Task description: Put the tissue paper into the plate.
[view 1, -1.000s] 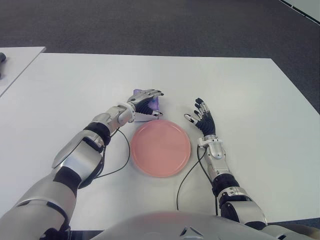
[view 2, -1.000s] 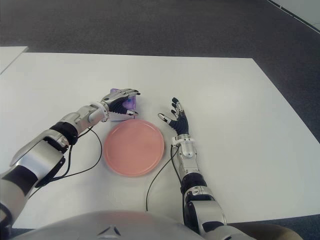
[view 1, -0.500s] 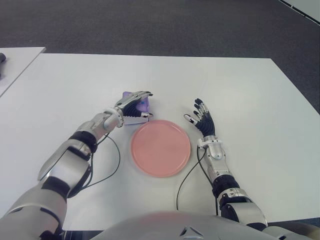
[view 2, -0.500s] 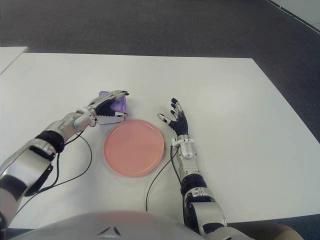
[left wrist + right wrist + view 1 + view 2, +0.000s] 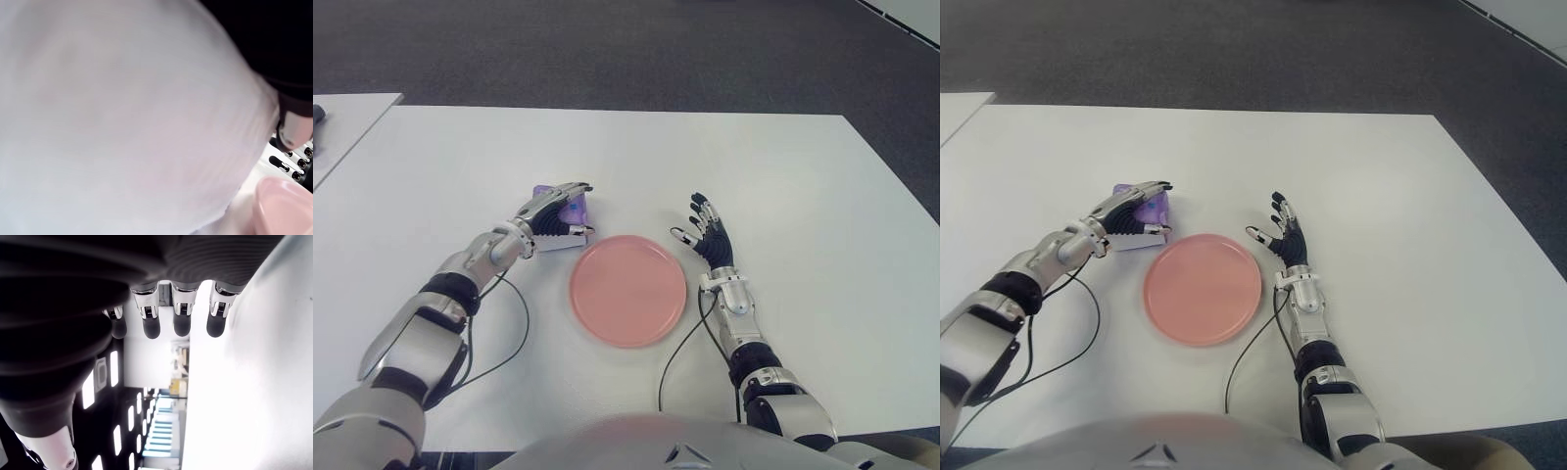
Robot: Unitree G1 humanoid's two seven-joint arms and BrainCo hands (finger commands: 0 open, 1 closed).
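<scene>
**Left hand closed on the tissue pack, left of the plate**

The left hand (image 5: 553,215) has its fingers stretched out over the top of the tissue paper (image 5: 570,208), with the thumb pressed along the pack's near side, so the pack is pinched between them. The hand and pack sit just above or on the white table (image 5: 460,166); whether the pack is lifted clear cannot be told. In the left wrist view the camera is almost wholly filled by a pale, blurred surface, so the grasp reads only from the eye views.

The tissue paper is a small purple packet, mostly hidden under the fingers, with only its far edge, white near side and part of its top showing. Its long axis cannot be made out.

The pink plate (image 5: 627,289) lies near the pack, to its right and closer to the robot; pack and plate are apart.

The right hand (image 5: 707,235) shows just right of the plate, fingers spread and holding nothing.
</scene>
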